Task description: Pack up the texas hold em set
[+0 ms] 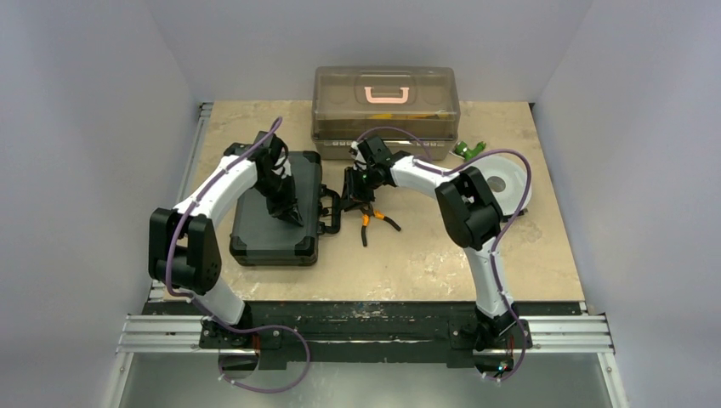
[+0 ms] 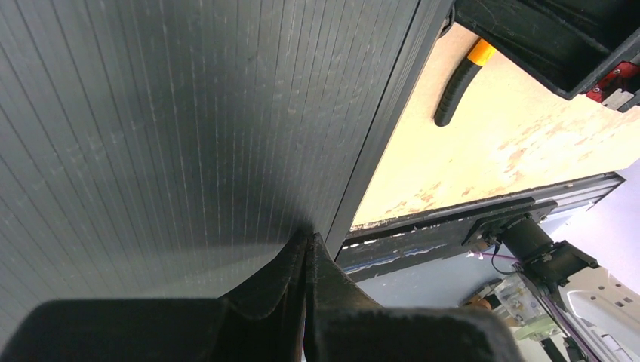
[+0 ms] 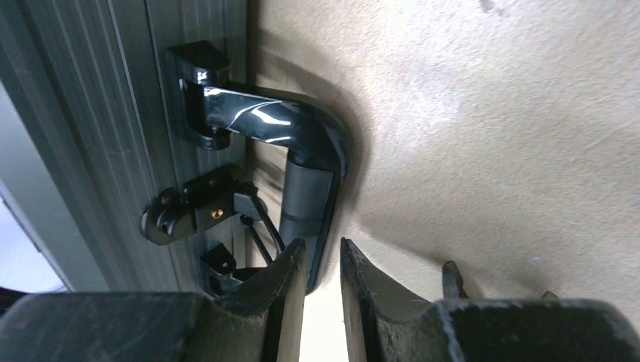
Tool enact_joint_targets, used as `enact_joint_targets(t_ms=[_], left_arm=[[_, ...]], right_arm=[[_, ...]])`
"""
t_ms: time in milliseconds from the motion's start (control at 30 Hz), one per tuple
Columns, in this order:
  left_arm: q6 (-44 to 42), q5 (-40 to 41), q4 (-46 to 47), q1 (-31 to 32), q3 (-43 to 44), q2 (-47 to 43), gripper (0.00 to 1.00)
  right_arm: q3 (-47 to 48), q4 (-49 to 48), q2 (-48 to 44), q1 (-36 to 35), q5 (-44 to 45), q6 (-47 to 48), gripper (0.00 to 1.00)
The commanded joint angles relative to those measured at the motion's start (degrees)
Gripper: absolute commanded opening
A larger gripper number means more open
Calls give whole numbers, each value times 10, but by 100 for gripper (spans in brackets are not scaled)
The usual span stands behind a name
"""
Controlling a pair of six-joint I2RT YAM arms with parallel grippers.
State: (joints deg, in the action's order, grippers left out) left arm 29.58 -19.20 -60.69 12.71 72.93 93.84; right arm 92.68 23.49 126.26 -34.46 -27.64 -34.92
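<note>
**Case shut, latches left to check**

The set's black briefcase [image 1: 263, 225] lies flat and closed on the table [image 1: 442, 255], left of centre, with its handle [image 3: 306, 188] pointing toward my right arm. I see no loose chips, dice or cards anywhere on the tabletop, so I judge the filling is done and whatever belongs inside is already in. What is left, as far as I can judge, is fastening. One latch [image 3: 192, 207] shows clearly beside the handle, and I cannot tell whether it is snapped home.

My left gripper [image 2: 309, 241] is fully closed on nothing, with its tips pressed together and resting on the ribbed lid near the handle-side edge. It looks like a hold-down.

My right gripper [image 3: 323, 253] sits just beside the handle, fingers a narrow slit apart. Part of the handle and bare table show between them, but it has hold of nothing.

The count:
- one briefcase, with one handle
- one latch in plain sight
- one pair of orange-handled pliers [image 1: 374, 223] just beside the handle
- one large translucent brown box [image 1: 387, 102] at the far edge
- one small green object [image 1: 469, 150] next to that box
- one white round thing [image 1: 510, 183] partly under my right arm
</note>
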Motion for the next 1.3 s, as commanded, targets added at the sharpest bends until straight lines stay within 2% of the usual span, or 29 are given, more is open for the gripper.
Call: enact_joint_targets(t_ms=[0, 333, 567, 833, 933, 1033, 1200, 1267], left_arm=[[-13, 68, 11, 1, -31, 42, 0], [-22, 72, 8, -1, -30, 40, 0], [-30, 75, 2, -3, -23, 39, 0], [-29, 73, 4, -3, -21, 40, 0], [-29, 70, 3, -3, -19, 41, 0], [-29, 69, 3, -3, -20, 41, 0], [-30, 67, 1, -3, -17, 42, 0], [-30, 68, 0, -3, -15, 41, 0]], right_arm=[[5, -45, -11, 2, -50, -15, 23], [-30, -194, -17, -1, -146, -104, 23], [-28, -231, -14, -8, -168, -127, 22], [-30, -225, -10, -18, -171, -126, 22], [-68, -294, -37, -15, -179, -163, 22], [-73, -336, -23, -12, -202, -204, 23], [-101, -539, 20, -18, -240, -374, 24], [-107, -574, 16, -18, -244, -400, 23]])
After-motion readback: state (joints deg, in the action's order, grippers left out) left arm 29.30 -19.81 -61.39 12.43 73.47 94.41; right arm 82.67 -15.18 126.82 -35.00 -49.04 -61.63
